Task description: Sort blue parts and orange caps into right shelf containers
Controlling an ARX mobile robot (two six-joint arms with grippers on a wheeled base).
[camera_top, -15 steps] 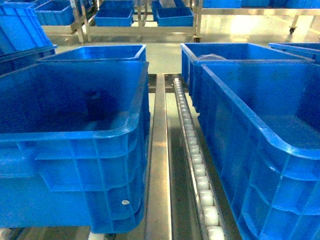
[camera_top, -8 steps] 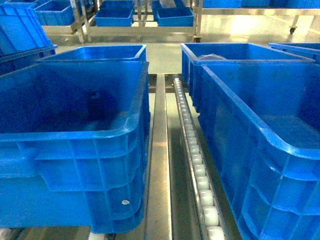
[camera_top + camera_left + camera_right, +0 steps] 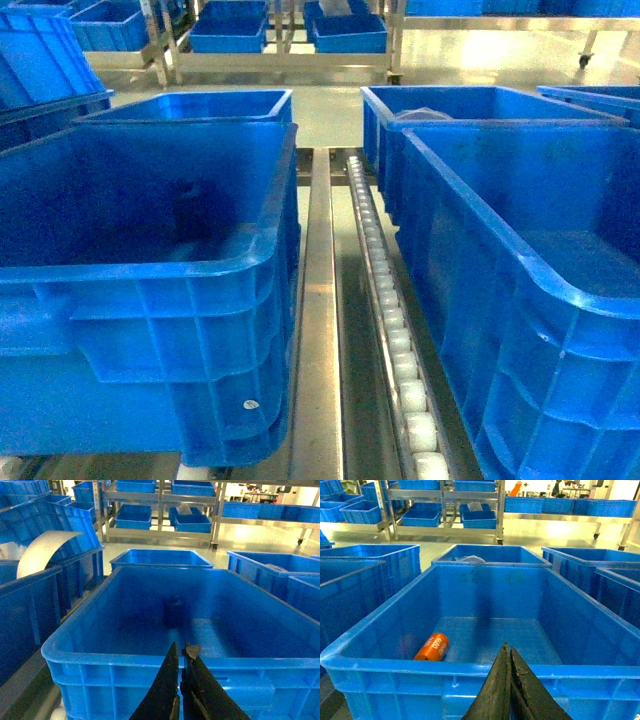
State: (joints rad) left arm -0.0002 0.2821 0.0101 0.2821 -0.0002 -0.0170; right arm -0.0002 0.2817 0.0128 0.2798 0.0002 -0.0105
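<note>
Directly ahead in the head view, two large blue containers sit side by side on a metal roller rack [image 3: 385, 300]: the left container [image 3: 150, 280] and the right container [image 3: 520, 290], with more crates behind them. Seen from the left wrist, the left gripper [image 3: 181, 652] hangs just before the near rim of its crate, dark fingers pressed together and holding nothing. Seen from the right wrist, the right gripper [image 3: 508, 655] is likewise closed and empty at the right container's near rim. Inside that crate an orange cylinder [image 3: 431, 647] lies on its side on the floor, near the left wall.
</note>
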